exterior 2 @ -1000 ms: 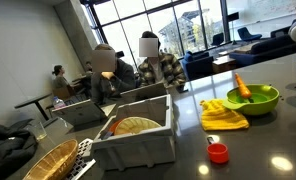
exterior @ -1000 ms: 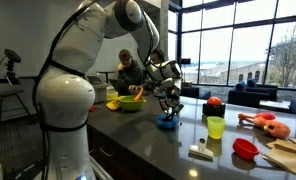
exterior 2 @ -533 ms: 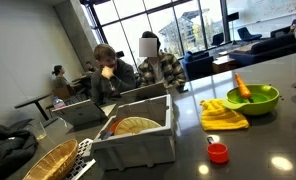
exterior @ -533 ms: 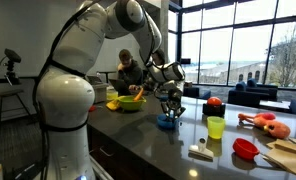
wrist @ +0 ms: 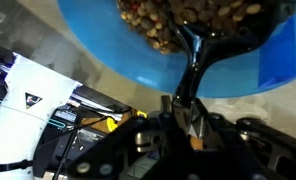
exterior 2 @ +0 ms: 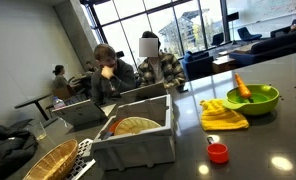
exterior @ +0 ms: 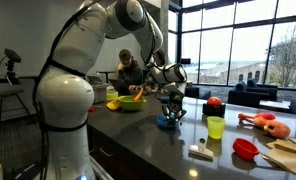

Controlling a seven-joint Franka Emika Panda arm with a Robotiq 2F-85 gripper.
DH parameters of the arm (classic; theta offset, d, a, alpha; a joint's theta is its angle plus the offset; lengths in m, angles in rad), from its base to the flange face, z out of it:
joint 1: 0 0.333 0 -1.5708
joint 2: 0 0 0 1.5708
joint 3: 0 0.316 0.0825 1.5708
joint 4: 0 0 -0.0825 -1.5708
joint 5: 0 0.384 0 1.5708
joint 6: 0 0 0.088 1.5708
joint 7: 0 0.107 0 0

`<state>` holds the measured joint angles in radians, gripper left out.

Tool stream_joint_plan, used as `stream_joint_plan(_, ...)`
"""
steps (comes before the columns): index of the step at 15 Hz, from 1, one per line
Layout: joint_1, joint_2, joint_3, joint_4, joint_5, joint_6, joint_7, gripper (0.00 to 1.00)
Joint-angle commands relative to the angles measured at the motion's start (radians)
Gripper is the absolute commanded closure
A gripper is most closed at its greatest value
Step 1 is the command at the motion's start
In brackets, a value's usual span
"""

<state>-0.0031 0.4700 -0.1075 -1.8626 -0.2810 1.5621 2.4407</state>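
In the wrist view a blue bowl (wrist: 98, 45) fills the top, holding brown nut-like pieces (wrist: 178, 20). A black utensil (wrist: 195, 65) reaches from that pile down into my gripper (wrist: 180, 108), which is shut on its handle. In an exterior view the gripper (exterior: 169, 104) hangs straight above the blue bowl (exterior: 168, 122) on the dark counter (exterior: 138, 135), with the utensil's tip down in the bowl.
On the counter sit a green bowl (exterior: 130, 102) holding a carrot (exterior 2: 242, 88), a yellow-green cup (exterior: 216, 127), a red bowl (exterior: 246, 148) and an orange toy (exterior: 265, 123). A yellow cloth (exterior 2: 223, 117), a small red cup (exterior 2: 218, 152) and a grey rack (exterior 2: 138, 135) are also there. People sit behind.
The gripper has moved down a little; the bowl has not visibly moved. A seated person in the background has shifted a little.
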Motion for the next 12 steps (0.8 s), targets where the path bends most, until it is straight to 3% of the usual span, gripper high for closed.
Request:
stream_joint_plan(1,-0.004,-0.037,-0.013,-0.035,0.024,0.027,-0.014,0.94)
stream_joint_plan(12,-0.004,-0.103,-0.012,-0.048,0.026,0.030,-0.016,0.94)
